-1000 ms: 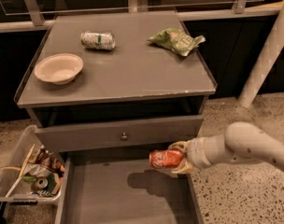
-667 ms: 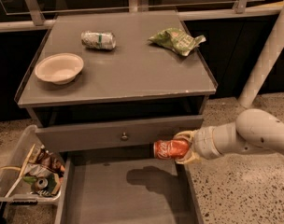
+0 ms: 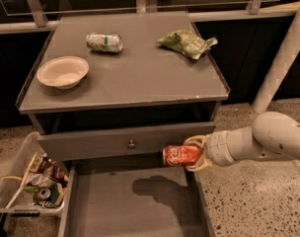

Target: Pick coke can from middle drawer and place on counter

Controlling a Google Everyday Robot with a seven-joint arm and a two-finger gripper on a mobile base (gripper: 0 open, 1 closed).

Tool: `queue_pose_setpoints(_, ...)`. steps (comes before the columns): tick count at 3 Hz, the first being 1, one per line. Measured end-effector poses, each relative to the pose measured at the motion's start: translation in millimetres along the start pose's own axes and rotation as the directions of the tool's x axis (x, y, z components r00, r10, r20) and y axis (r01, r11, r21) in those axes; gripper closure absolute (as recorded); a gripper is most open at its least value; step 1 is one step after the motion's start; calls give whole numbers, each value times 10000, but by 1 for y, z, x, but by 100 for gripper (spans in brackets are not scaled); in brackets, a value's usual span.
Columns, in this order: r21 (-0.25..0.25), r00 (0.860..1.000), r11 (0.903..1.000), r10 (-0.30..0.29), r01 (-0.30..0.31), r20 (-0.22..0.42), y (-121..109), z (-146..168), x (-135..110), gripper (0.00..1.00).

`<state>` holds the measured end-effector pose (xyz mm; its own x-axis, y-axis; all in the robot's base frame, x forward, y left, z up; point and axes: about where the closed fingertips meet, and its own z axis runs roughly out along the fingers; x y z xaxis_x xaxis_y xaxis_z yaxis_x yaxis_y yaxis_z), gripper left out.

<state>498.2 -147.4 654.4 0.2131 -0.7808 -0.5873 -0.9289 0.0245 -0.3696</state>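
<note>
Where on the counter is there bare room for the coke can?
Bare: front right of the counter, from the bowl to the right rim, and the gap between silver can and green bag. Crowded: left side. The pincer grips the coke can above the open middle drawer.

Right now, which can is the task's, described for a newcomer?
Below the grey counter, the middle drawer stands open. Over its right side the end effector grips the coke can sideways: red with white script, unlike the silver-and-green can on the counter.
</note>
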Motion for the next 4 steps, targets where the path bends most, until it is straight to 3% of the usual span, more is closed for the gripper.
queue_pose_setpoints(1,440,9978,9969,-652,656,-121,-12,-41,-29,100)
queue_pose_setpoints(2,941,9897,9852,-1421,1432,-185,-29,-89,-68,100)
queue_pose_setpoints(4,1839,9684,9508,-2469,2493,-362,-83,-172,-144,100)
